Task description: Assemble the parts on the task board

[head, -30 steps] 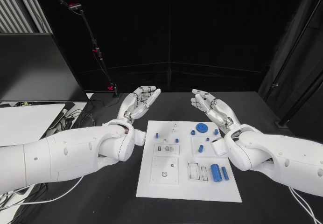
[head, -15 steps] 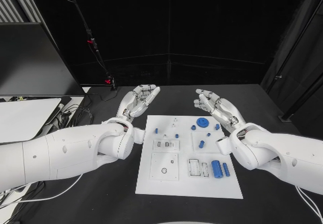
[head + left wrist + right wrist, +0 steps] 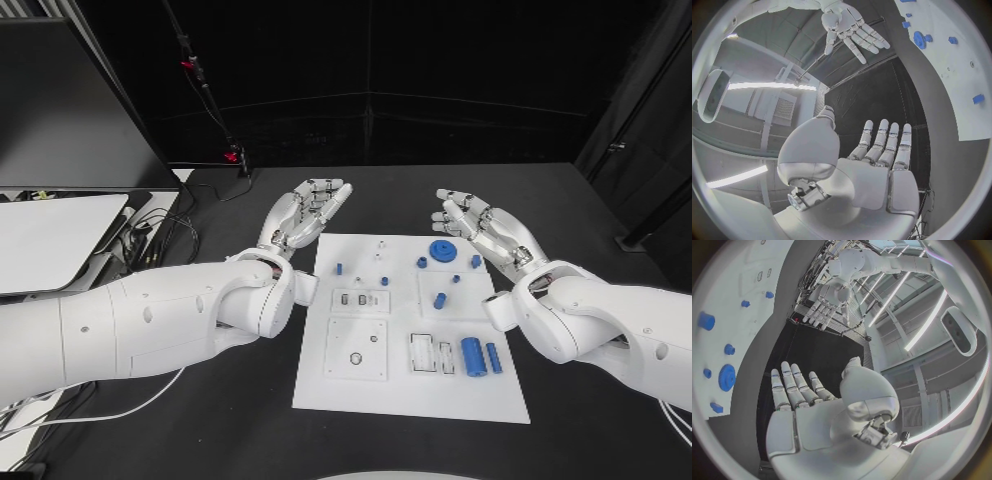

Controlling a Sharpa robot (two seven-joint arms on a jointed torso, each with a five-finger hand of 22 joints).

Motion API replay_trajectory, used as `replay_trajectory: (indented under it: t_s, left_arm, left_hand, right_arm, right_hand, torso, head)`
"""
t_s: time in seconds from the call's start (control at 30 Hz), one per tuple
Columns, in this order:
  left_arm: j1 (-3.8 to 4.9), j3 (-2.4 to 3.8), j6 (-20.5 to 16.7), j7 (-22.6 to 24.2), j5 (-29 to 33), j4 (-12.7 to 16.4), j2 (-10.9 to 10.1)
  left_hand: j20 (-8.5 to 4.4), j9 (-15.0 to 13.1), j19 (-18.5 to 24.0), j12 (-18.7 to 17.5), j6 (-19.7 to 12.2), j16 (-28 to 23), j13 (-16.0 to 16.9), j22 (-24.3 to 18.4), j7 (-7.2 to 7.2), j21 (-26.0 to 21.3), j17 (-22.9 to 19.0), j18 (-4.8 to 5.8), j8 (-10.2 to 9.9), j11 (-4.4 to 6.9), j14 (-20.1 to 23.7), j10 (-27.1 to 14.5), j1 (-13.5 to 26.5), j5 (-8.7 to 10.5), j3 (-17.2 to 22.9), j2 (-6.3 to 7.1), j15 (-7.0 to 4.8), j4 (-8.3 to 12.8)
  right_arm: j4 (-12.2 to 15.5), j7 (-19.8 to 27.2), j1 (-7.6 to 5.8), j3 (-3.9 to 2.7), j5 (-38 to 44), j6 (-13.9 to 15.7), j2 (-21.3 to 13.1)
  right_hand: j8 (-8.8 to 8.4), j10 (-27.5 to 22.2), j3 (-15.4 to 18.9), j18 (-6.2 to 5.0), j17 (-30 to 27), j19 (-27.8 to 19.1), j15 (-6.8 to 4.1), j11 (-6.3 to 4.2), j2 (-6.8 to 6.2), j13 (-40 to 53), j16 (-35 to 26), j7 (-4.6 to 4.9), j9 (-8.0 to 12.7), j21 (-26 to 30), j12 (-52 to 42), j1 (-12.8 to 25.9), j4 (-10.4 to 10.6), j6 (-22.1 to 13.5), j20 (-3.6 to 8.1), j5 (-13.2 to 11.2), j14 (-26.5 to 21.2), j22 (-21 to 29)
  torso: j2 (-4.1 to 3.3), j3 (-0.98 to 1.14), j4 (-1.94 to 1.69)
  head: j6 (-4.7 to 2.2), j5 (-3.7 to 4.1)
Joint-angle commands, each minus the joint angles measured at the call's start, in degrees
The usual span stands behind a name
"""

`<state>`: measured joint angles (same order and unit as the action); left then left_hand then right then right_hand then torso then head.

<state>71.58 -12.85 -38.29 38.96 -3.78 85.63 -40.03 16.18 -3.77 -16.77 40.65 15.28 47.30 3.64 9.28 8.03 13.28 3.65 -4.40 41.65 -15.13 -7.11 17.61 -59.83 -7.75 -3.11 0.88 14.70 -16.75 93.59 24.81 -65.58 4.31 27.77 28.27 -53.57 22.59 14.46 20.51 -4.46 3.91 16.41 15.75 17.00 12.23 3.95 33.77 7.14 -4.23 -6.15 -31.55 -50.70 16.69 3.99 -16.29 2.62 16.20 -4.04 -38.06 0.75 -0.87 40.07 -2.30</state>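
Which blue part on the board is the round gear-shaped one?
The blue gear at the task board's far end, nearest the right hand. It is a flat, wide disc; the other blue parts are small pegs or cylinders.

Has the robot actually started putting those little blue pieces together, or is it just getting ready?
It looks like the very start. Nothing appears assembled: the blue gear, the blue cylinder and the smaller pieces lie apart on the task board. Nothing is in hand; the left hand and right hand hover open, palms facing each other, at the board's far corners. All the picking and fitting remains.
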Motion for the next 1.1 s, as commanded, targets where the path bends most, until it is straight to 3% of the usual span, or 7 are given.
replay_trajectory:
  t_s: [0.03,0.23,0.43,0.63,0.77,0.93,1.1]
  left_arm:
    - [0.12,0.07,0.5,19.1,-0.5,-0.1,0.3]
    - [0.12,0.07,0.4,19.2,-0.5,-0.5,0.7]
    - [0.08,0.07,0.6,19.2,-0.5,-0.8,0.9]
    - [-0.10,0.06,0.9,19.1,-0.5,-0.5,1.2]
    - [-0.29,0.06,1.1,19.0,-0.5,-0.4,1.4]
    - [-0.45,0.06,1.2,19.0,-0.5,-0.8,1.7]
    - [-0.58,0.06,1.3,18.9,-0.5,-1.2,1.9]
  left_hand:
    - [0.19,0.1,0.2,-0.3,0.2,-0.2,0.0,0.1,9.01,0.1,0.0,-1.14,-0.4,-0.08,0.1,-0.2,-0.2,0.29,-0.2,-0.62,0.15,-0.1]
    - [0.27,0.0,0.0,-0.3,0.3,-0.1,0.0,0.2,9.02,0.3,0.1,-1.15,-0.4,-0.09,-0.1,-0.1,-0.3,0.39,-0.2,-0.96,0.23,-0.1]
    - [0.34,0.0,-0.4,-0.3,0.4,0.0,0.0,0.4,9.02,0.6,0.1,-1.16,-0.4,-0.10,-0.3,-0.1,-0.4,0.34,-0.2,-1.29,0.28,-0.1]
    - [0.36,0.0,-0.4,-0.3,0.4,0.0,0.0,0.4,9.02,0.7,0.1,-1.16,-0.4,-0.10,-0.3,0.0,-0.4,0.23,-0.2,-1.66,0.30,-0.1]
    - [0.36,0.0,-0.4,-0.3,0.4,0.0,0.0,0.3,9.02,0.6,0.0,-1.15,-0.4,-0.10,-0.3,0.0,-0.4,0.15,-0.2,-1.82,0.31,-0.1]
    - [0.36,0.0,-0.4,-0.3,0.5,0.0,0.0,0.4,9.02,0.7,0.0,-1.15,-0.4,-0.10,-0.3,0.0,-0.5,0.09,-0.2,-1.96,0.31,-0.1]
    - [0.36,0.0,-0.4,-0.3,0.5,0.0,0.0,0.4,9.02,0.7,0.0,-1.14,-0.4,-0.10,-0.3,0.1,-0.5,0.05,-0.2,-2.04,0.31,-0.1]
  right_arm:
    - [0.3,-0.5,-0.19,-0.07,1.1,-0.8,-0.2]
    - [0.1,-1.1,-0.35,-0.07,1.5,-1.0,-0.8]
    - [-0.4,-1.4,-0.52,-0.08,1.9,-1.3,-1.1]
    - [-0.7,-1.8,-1.02,-0.10,3.7,-1.8,-1.7]
    - [-0.8,-2.0,-1.23,-0.10,4.3,-2.1,-2.3]
    - [-1.1,-2.4,-1.91,-0.10,5.3,-2.8,-2.8]
    - [-1.3,-3.1,-2.88,-0.11,6.8,-3.6,-3.4]
  right_hand:
    - [0.31,0.3,-0.3,-0.21,-0.1,-0.7,0.01,0.12,-0.06,-0.1,0.2,9.78,0.0,0.0,-0.1,-0.4,0.0,-0.1,-0.09,0.2,0.2,0.2]
    - [0.49,0.3,-0.3,-0.14,-0.1,-0.9,0.05,0.14,-0.14,-0.1,0.2,9.72,0.0,0.1,-0.2,-0.4,0.0,-0.1,-0.08,0.2,0.2,0.2]
    - [1.06,0.7,-0.7,-0.34,-0.2,0.6,-0.20,0.12,-0.28,-0.1,0.6,9.67,0.2,-0.6,-0.8,-0.8,0.0,-0.2,-0.02,0.2,2.4,-0.1]
    - [1.94,2.1,-1.2,-1.18,-0.4,7.4,-1.10,0.06,-0.32,-0.2,0.8,9.66,0.6,-3.7,-1.9,-1.2,0.0,-0.4,0.16,0.2,8.7,-1.6]
    - [2.68,2.6,-1.4,-2.12,-0.3,16.6,-2.09,-0.23,-0.37,-0.3,1.1,9.61,0.9,-7.7,-2.3,-1.6,0.0,-0.6,0.42,0.2,15.4,-3.3]
    - [4.02,3.6,-2.0,-3.13,-0.1,22.6,-3.43,-0.94,-0.64,-0.3,1.0,9.53,1.2,-9.9,-2.8,-3.0,0.0,-0.7,0.73,0.2,23.3,-3.9]
    - [4.75,4.2,-2.1,-3.93,0.2,25.8,-4.37,-1.59,-0.59,-0.3,0.6,9.39,1.3,-11.0,-3.0,-3.4,0.0,-0.8,1.03,0.2,28.4,-4.2]
  torso:
    - [-1.05,0.05,-0.28]
    - [-2.12,0.17,-0.87]
    - [-2.97,0.31,-1.40]
    - [-3.69,0.47,-1.98]
    - [-4.10,0.65,-2.33]
    - [-4.37,0.74,-2.41]
    - [-4.52,0.85,-2.54]
  head:
    - [0.28,-0.02]
    - [0.35,-0.27]
    - [0.14,0.20]
    - [-0.02,1.14]
    - [-0.27,2.00]
    - [-0.61,3.55]
    - [-0.68,4.24]
